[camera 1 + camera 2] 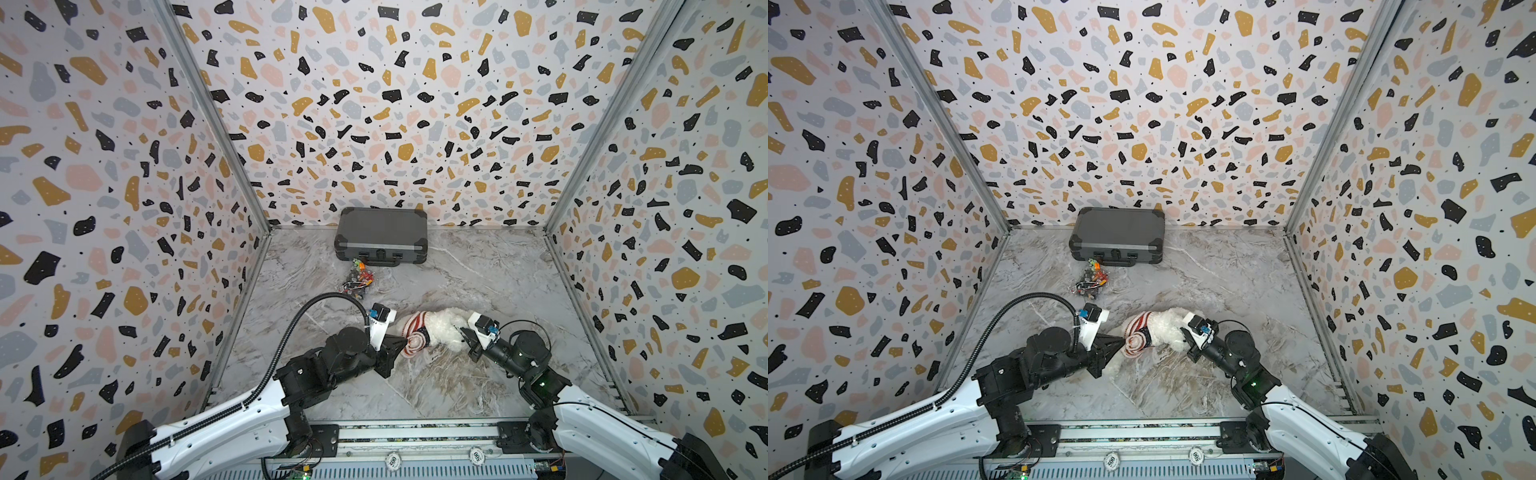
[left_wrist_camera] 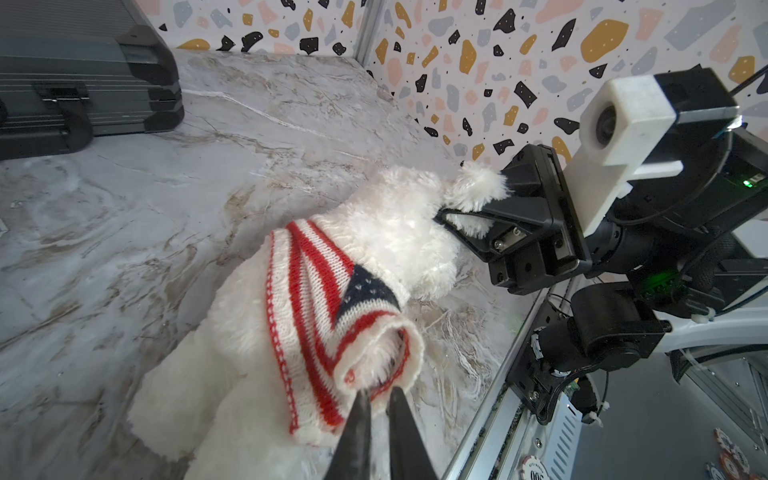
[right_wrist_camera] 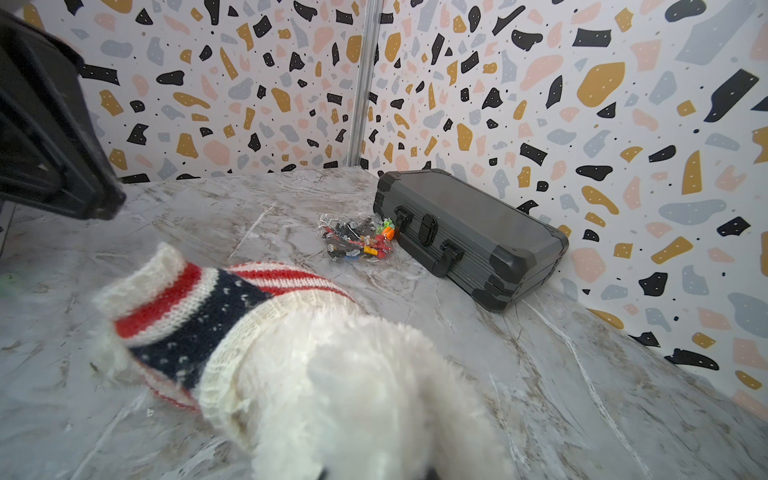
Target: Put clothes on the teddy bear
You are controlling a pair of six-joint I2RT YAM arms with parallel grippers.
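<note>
Nearest, on the front rail: two poker chips [image 1: 392,460].

Beyond, on the marbled table [image 1: 457,386], between the two arms: the teddy bear [image 1: 442,328], white and fluffy, lying across the near middle of the surface. Wears the sweater [image 1: 415,330] only in part. Red-and-white stripes with a navy patch, bunched around the end toward the left arm. Bare fur over the rest.

At the sweater's rolled edge, the left gripper [image 2: 378,395]. Fingers [image 2: 360,415] nearly together, knit just beyond the tips, plain in the left wrist view.

Clamped at the opposite end by the right gripper [image 2: 461,208]. Jaws closed on a tuft of white fur. Limb or ear, cannot tell.

Farther back, well apart from the bear: a clear bag of small coloured pieces [image 1: 357,279], lying just beside the front of the case [image 1: 381,235]. Dark grey, closed, flat on the table, latches toward the arms, back edge against the terrazzo-patterned wall [image 1: 395,104].
</note>
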